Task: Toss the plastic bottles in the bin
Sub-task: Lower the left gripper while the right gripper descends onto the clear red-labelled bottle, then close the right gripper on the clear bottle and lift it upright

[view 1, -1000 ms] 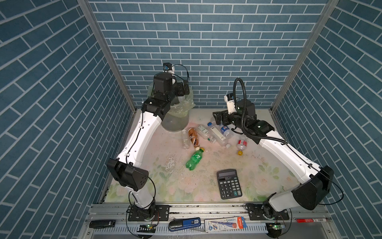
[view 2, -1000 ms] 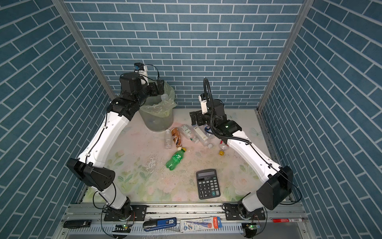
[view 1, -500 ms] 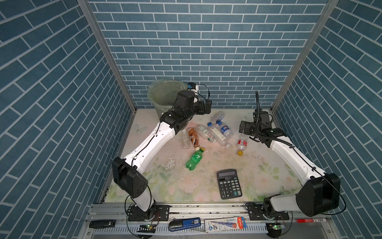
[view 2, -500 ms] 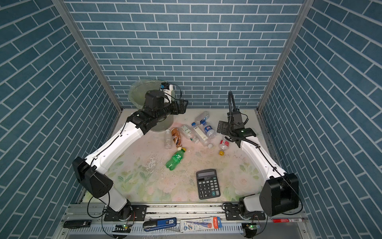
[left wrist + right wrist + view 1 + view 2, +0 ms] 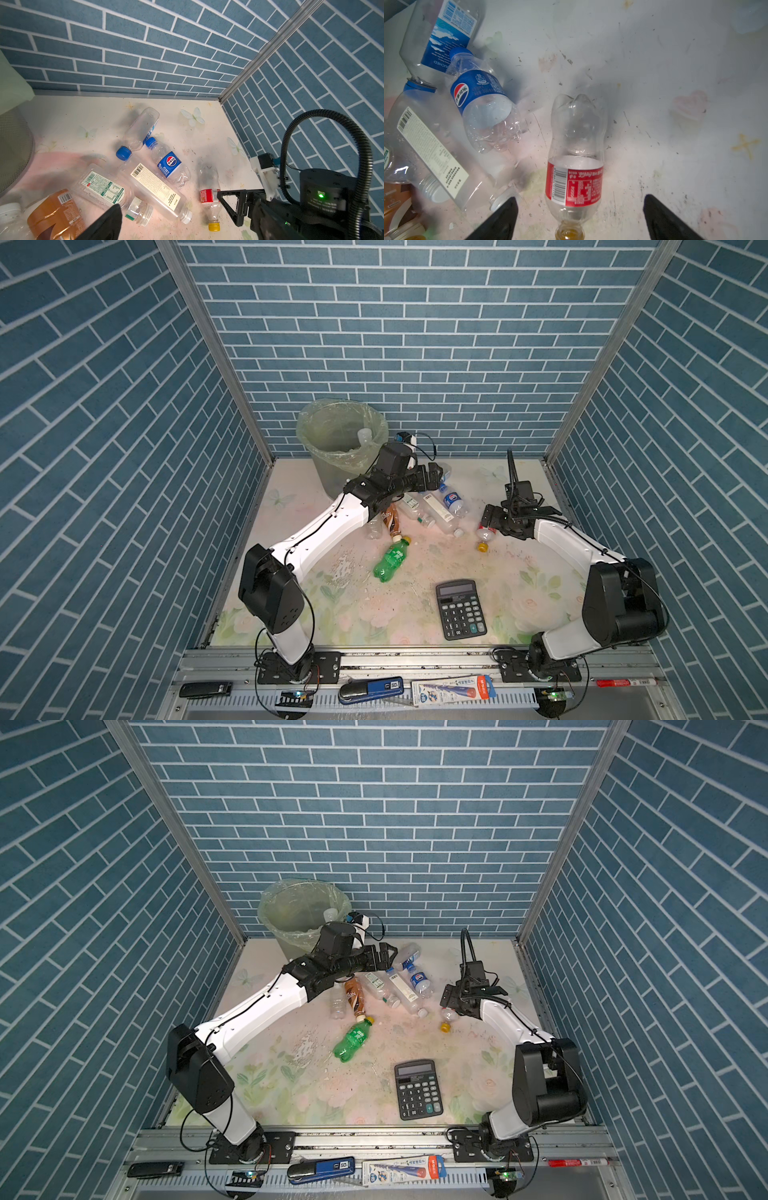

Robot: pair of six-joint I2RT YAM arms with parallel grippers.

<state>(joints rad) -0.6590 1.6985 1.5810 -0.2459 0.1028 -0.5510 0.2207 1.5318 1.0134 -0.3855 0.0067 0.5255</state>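
The bin [image 5: 308, 435] stands at the back left with a clear bottle [image 5: 365, 435] inside. Several plastic bottles lie in a cluster on the table, among them a blue-labelled one [image 5: 454, 502] [image 5: 170, 164], a brown one [image 5: 390, 520] and a green one [image 5: 390, 558]. My left gripper [image 5: 434, 479] hovers open at the cluster's far edge, beside the bin; the left wrist view shows both fingertips. My right gripper [image 5: 579, 209] is open. It straddles the neck end of a red-labelled bottle [image 5: 575, 180] [image 5: 485, 533] without touching it.
A black calculator [image 5: 460, 608] lies near the front, right of the middle. The blue brick walls close in on three sides, and the bin sits close to the back wall. A metal rail with small tools [image 5: 370, 689] runs along the front.
My left arm swung from above the bin to the right and down to the bottle cluster. My right arm pulled back from the cluster and came down over the red-labelled bottle.
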